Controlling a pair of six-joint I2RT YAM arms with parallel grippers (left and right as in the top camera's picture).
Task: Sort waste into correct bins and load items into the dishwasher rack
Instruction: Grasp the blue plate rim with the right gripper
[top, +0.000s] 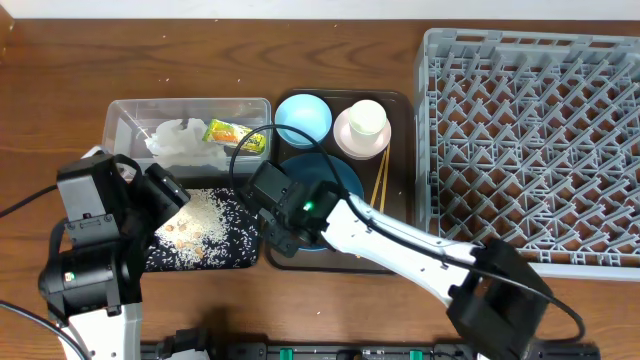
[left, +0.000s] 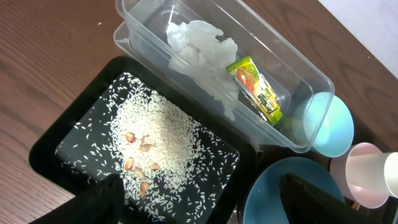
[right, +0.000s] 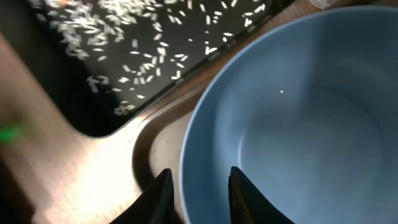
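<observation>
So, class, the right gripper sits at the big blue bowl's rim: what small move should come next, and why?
Probably close the right gripper on the rim. Its fingers straddle the edge of the blue bowl, one outside, one inside, with a gap showing, so nothing looks clamped yet. The bowl needs a firm grip before it can go to the rack.

The surface (top: 300, 50) is reddish-brown wood grain. The tub (top: 190, 103) is clear, the napkin (top: 178, 143) white, and the wrapper (top: 228, 132) green-yellow with red print. White rice (left: 155, 134) and tan bits (left: 130, 137) speckle the black tray (left: 46, 149). The big bowl (right: 298, 112) is mid blue and the small bowl (top: 302, 117) pale blue. The pink bowl (top: 345, 140) is pastel, the cup (top: 367, 117) cream, the chopsticks (top: 380, 180) pale wood. The rack (top: 530, 140) is a grey lattice and the serving tray (top: 402, 160) dark brown.
</observation>
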